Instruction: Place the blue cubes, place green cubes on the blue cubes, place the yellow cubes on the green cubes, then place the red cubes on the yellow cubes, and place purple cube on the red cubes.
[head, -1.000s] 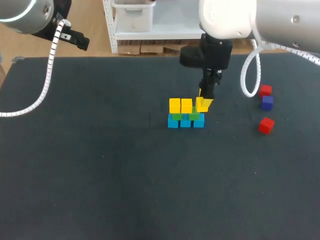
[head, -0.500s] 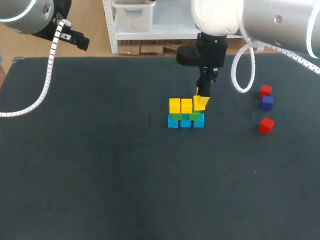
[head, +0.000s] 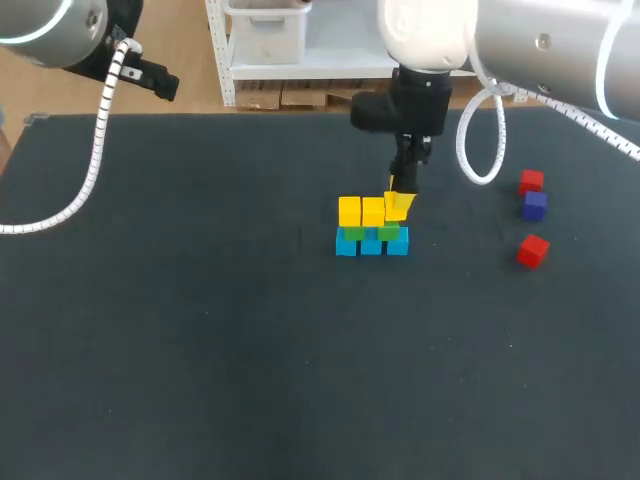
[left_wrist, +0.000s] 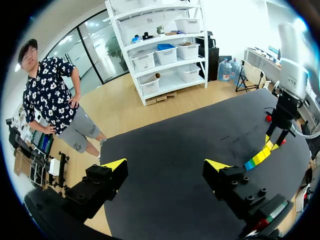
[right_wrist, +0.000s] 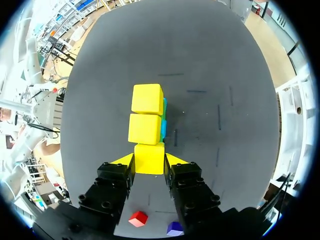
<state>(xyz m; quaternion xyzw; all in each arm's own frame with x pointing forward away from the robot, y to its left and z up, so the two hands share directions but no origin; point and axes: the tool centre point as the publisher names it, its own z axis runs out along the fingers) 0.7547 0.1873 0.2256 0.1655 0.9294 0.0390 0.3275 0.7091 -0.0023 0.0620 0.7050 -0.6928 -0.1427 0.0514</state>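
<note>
gripping the held yellow cube in the right gripper, yellow tips pressed against two opposite side faces, jaws narrow at cube width; judged light, rigid and hard-edged, smooth enough to slip or twist if pinched off-centre, not fragile; best taken as here, square on flat parallel faces, leaving the underside free to seat; seen from the head view as tilted rather than level, hanging at the right end of the stack over the last uncovered spot on the green cubes; cannot tell whether touching green yet; lying directly ahead between the fingers in the right wrist view, in line with the two yellow cubes already seated, close against the nearer one; underneath, the blue cubes in a row of three on the table; well apart to the right, a red cube, the purple cube just beside it, and a second red cube nearer the camera, none yet stacked; left gripper spread wide, holding nothing, well apart from the stack.
</note>
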